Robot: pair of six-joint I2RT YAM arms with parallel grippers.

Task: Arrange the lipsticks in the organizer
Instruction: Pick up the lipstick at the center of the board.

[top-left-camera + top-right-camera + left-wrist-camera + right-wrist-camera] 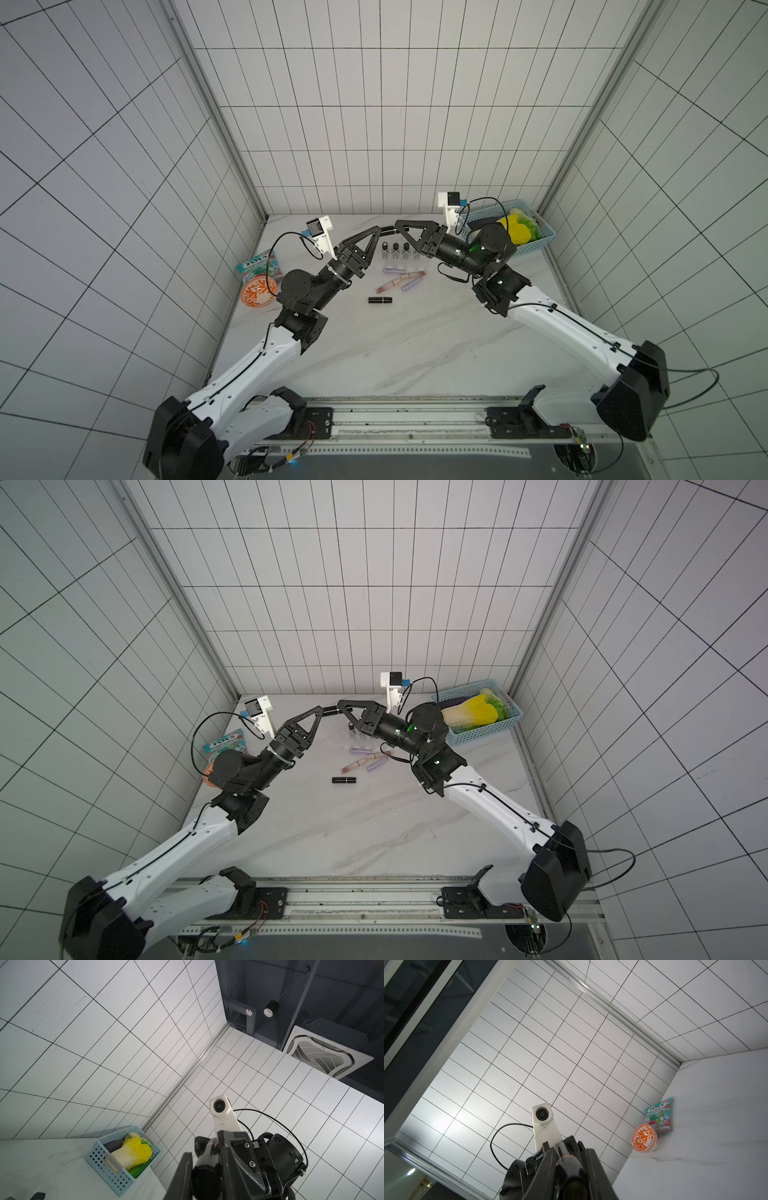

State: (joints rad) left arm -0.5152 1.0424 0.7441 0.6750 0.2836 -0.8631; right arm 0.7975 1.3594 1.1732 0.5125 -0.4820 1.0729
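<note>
Nearest me, a black lipstick (380,300) lies flat on the table (374,353); pink and lilac tubes (401,280) lie loose just beyond. Behind them the clear organizer (401,264) holds three upright black tubes (395,247). Above its far edge both arms meet on a level black tube (387,228), a hand-off to regrip it, I judge. The right gripper (398,225) clamps it; whether the left gripper (376,231) grips, I cannot tell.

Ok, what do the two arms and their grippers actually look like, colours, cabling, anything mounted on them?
The left arm and right arm have white shells with black joints and black wrists. The left gripper and right gripper are black with skeletal triangular-frame fingers. A white camera mount sits on each wrist, fed by a looping black cable. Small green lights glow on the right arm.
</note>
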